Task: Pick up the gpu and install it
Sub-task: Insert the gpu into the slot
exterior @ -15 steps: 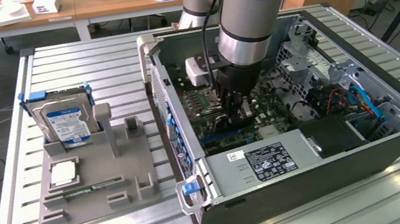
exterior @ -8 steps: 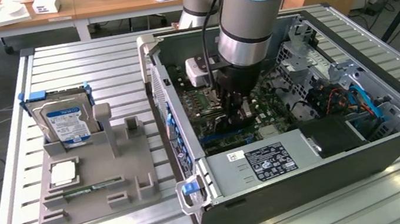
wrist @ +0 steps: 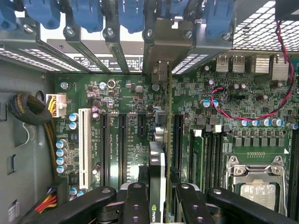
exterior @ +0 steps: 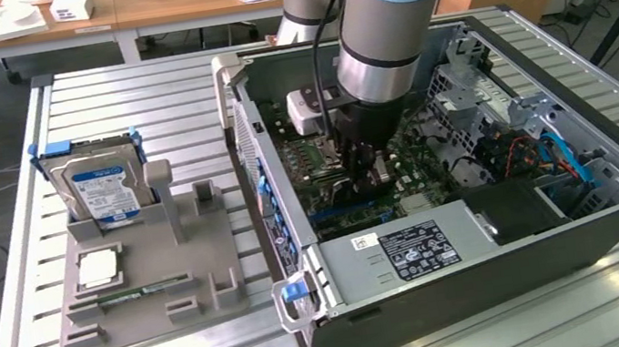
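The gpu (wrist: 158, 175) is seen edge-on in the wrist view, a thin card with a black face, standing upright on the green motherboard (wrist: 126, 100) among the black expansion slots. Its silver bracket end (wrist: 161, 72) reaches the case's rear slot openings. My gripper (wrist: 159, 205) is shut on the card, with a black finger (wrist: 135, 203) on each side. In the exterior view my gripper (exterior: 363, 168) reaches down inside the open computer case (exterior: 610, 211), low over the board. Whether the card sits fully in its slot I cannot tell.
On the slatted table, at the exterior view's left, a grey holder (exterior: 142, 281) carries a blue-labelled hard drive (exterior: 103, 190) and a memory stick (exterior: 137, 293). Inside the case are the power supply (exterior: 413, 250), a white slot (wrist: 84, 147), the CPU socket (wrist: 254, 182), a red cable (wrist: 243, 114) and blue latches (wrist: 131, 14).
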You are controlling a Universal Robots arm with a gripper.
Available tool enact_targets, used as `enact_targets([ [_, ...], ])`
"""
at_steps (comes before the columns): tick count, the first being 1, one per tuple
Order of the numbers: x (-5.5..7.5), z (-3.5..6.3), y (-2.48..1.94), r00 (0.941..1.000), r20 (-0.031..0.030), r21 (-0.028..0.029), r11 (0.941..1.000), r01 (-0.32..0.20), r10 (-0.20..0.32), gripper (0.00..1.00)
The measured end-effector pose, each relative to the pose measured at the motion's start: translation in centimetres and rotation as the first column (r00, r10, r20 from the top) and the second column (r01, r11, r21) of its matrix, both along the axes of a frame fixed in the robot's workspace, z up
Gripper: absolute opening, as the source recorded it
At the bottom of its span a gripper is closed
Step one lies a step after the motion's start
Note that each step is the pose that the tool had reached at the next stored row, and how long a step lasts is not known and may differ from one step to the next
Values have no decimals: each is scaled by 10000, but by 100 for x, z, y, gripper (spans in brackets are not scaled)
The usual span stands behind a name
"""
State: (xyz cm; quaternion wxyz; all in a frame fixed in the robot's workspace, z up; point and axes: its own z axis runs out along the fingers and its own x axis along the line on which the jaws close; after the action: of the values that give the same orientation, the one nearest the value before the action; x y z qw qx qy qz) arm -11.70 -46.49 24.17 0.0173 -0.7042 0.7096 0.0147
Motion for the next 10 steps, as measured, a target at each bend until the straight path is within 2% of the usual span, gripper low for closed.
enact_targets([
  [10,-1,-24,0,10000,2,4,10000,0,0,27],
])
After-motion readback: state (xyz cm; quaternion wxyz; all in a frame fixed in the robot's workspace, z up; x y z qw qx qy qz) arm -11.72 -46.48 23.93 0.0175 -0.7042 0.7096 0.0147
